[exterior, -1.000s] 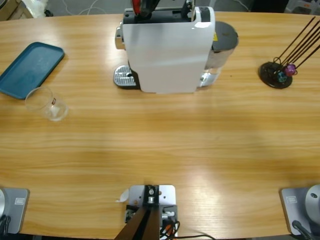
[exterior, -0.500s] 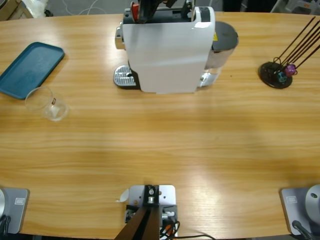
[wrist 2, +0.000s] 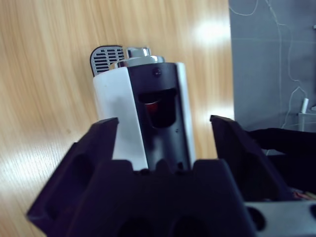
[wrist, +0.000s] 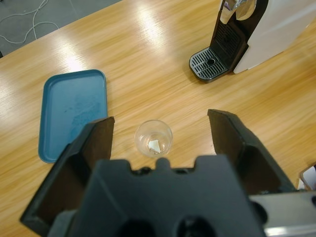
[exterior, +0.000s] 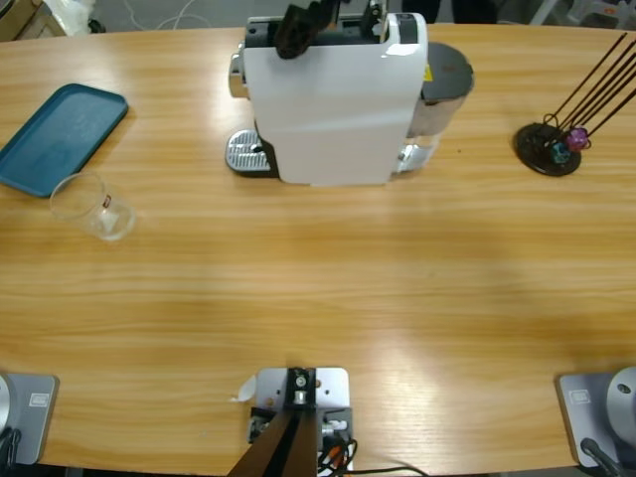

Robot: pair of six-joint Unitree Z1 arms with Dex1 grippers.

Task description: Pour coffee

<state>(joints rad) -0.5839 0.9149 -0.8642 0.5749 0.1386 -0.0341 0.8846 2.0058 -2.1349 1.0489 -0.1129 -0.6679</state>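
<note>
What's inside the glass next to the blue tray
Looking down between the left hand's open jaws, the glass shows no clear pool of coffee, only its clear base and a small pale reflection. A thin film at the bottom cannot be ruled out. It stands beside the blue tray.

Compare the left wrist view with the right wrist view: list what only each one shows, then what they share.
Only the left wrist view shows the glass, upright on the table beside the blue tray, framed between the open left gripper. Only the right wrist view shows the top of the coffee machine, with a red part in its dark slot, between the open right gripper, plus grey floor with cables. Both show the machine's drip grate and the wooden table.
</note>
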